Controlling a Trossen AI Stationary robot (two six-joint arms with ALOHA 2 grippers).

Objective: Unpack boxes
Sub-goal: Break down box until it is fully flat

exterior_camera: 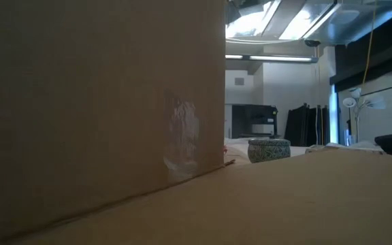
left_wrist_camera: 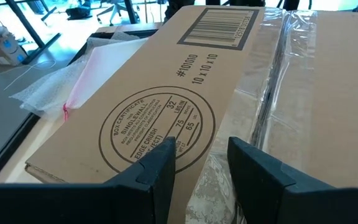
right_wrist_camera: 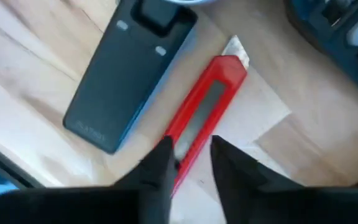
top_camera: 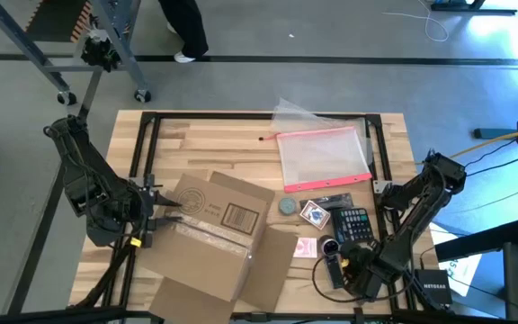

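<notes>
1. Above a red box cutter [right_wrist_camera: 199, 115] on the table, the right gripper [right_wrist_camera: 190, 163] has its jaws part open, not yet holding the handle, beside a dark rectangular device [right_wrist_camera: 129, 71].
2. The left gripper [left_wrist_camera: 199, 163] hovers over the taped cardboard box [top_camera: 214, 232], jaws apart, holding nothing.
3. The box lies on the wooden table's [top_camera: 205, 144] front left, flaps spread.
</notes>
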